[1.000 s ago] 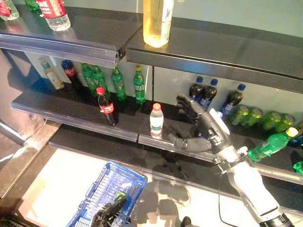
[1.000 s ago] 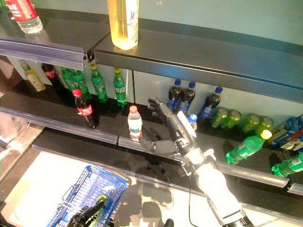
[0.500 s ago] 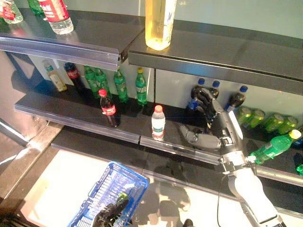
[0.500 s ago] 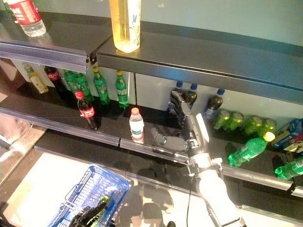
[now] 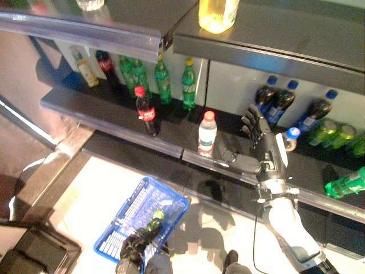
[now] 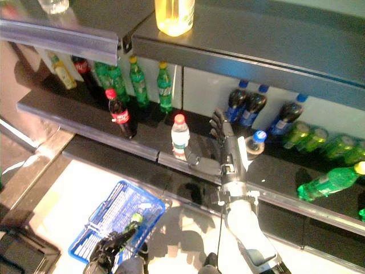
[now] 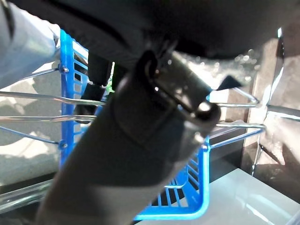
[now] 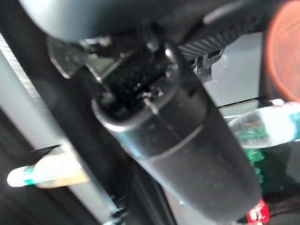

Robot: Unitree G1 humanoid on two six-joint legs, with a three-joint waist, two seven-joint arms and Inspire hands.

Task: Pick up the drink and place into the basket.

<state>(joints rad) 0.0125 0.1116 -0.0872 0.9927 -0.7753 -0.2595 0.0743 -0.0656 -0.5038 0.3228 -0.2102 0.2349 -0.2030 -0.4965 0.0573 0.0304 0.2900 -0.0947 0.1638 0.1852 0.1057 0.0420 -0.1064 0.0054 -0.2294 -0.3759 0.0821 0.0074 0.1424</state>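
Observation:
A clear drink bottle [image 5: 206, 134] with a red cap stands upright at the front edge of the middle shelf. My right hand [image 5: 268, 151] is over the shelf just right of the bottle, open, with its fingers straight and its thumb [image 5: 228, 155] stretched toward the bottle's base, not touching it. The bottle also shows past the thumb in the right wrist view [image 8: 269, 126]. My left hand [image 5: 137, 246] is shut on the wire handles [image 7: 234, 124] of the blue basket [image 5: 168, 189], which hangs low at the left. Something green [image 5: 155, 217] lies in the basket.
On the middle shelf stand a cola bottle [image 5: 146, 112], green bottles [image 5: 188, 85], dark blue-capped bottles [image 5: 279, 101] and green cans [image 5: 336, 132]. A green bottle [image 5: 348, 182] lies at the right. The upper shelf [image 5: 274, 45] with a yellow drink [image 5: 219, 11] overhangs.
The camera has tilted down, shifting the whole picture. My right hand has drawn a little right of the bottle and has turned. The basket still hangs from my left hand.

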